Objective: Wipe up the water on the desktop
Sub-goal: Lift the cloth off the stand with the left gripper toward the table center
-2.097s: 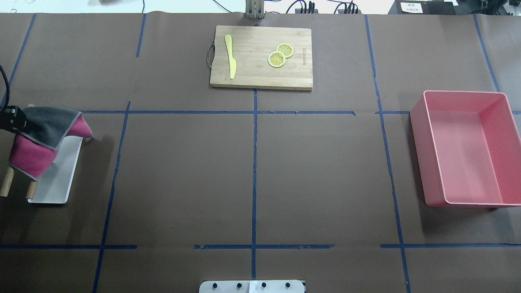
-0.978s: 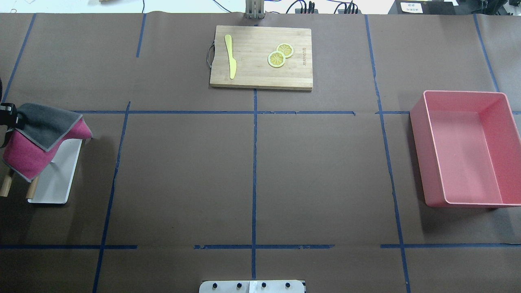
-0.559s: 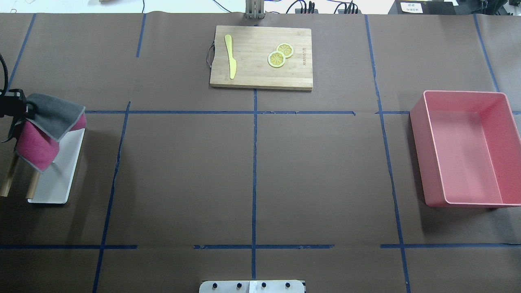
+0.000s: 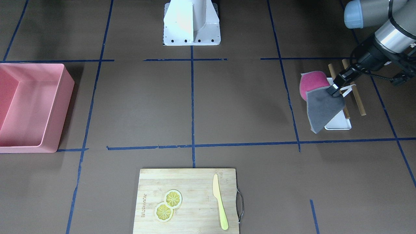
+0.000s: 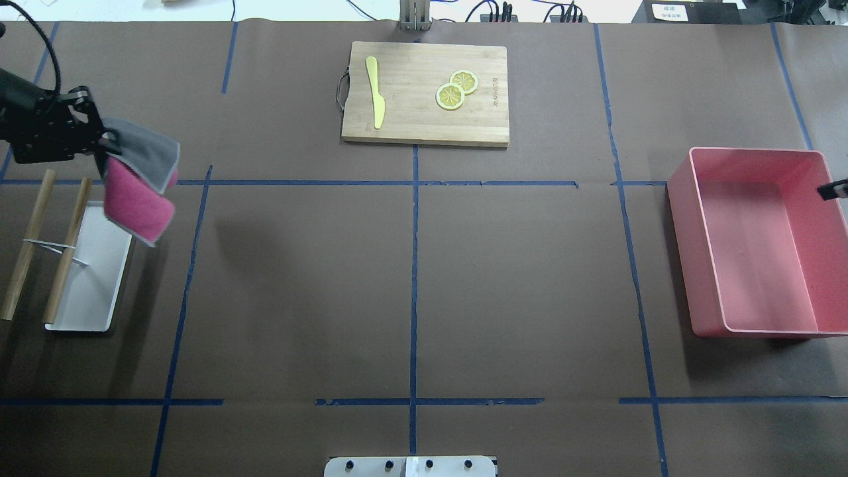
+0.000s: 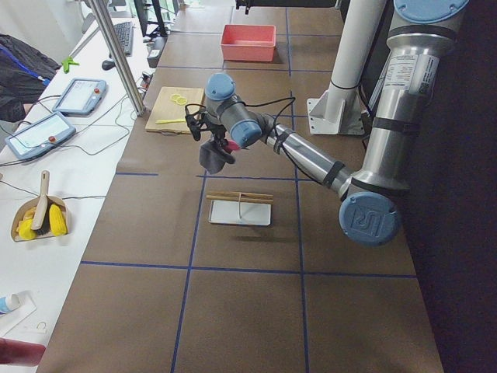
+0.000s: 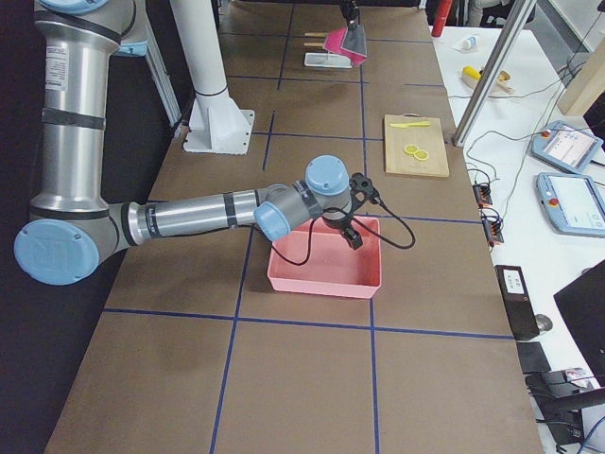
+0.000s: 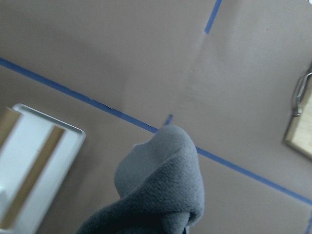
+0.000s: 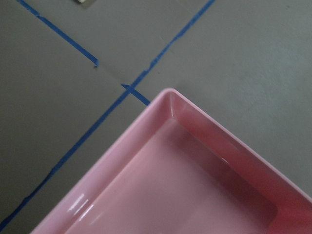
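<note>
- Grey-and-pink cloth (image 5: 139,192) hangs folded from the left tool (image 5: 99,142), which is pinched tight on its top edge. The cloth dangles in the air, clear of the tabletop (image 5: 530,278), near the far end of the white tray (image 5: 93,285).
- Right tool (image 5: 833,191) hovers over the pink bin (image 5: 680,252). It is open.
- Brown tabletop lies flat under everything. Its long axis runs side to side in front of the robot, from the tray end to the bin end, and blue tape cuts it into rectangles.
- Water doesn't show to me anywhere on it from these views, so where the spill sits is a guess.
- Carrying the cloth to the right tool for a handover looks like the step in hand. To wipe well after that, I'd keep the pinch firm and lower until a broad fold lies flat, not just a hanging corner. Then I'd drag it in overlapping strokes with light pressure, so the covering doesn't ruck up, and steer clear of the board (image 5: 424,93).
</note>
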Tool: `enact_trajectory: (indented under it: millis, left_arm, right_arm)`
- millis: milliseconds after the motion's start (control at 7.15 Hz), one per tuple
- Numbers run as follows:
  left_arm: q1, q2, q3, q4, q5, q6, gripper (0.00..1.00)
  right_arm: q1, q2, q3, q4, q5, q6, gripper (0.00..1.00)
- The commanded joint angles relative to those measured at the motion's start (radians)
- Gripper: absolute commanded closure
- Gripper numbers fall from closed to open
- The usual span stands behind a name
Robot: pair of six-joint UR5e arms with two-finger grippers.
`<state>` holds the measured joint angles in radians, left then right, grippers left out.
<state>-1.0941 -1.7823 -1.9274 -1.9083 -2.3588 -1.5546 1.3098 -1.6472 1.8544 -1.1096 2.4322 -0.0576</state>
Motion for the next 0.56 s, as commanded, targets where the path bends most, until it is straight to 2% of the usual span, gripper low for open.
enact_trajectory:
  millis: [0, 140, 280, 419]
  left_arm:
    - [0.087, -0.124, -0.001, 0.000, 0.007, -0.391, 1.00]
    - [0.123, -0.173, -0.001, 0.000, 0.009, -0.509, 0.99]
    - [0.163, -0.225, 0.002, -0.002, 0.009, -0.635, 0.99]
    - [0.172, -0.261, 0.002, -0.005, 0.006, -0.738, 0.99]
  right_arm:
    - [-0.113, 0.105, 0.002, 0.056, -0.047, 0.025, 0.01]
    - [-0.186, 0.198, 0.006, 0.057, -0.071, 0.082, 0.01]
    - [-0.254, 0.286, 0.008, 0.057, -0.103, 0.225, 0.01]
    - [-0.311, 0.335, 0.022, 0.059, -0.151, 0.273, 0.01]
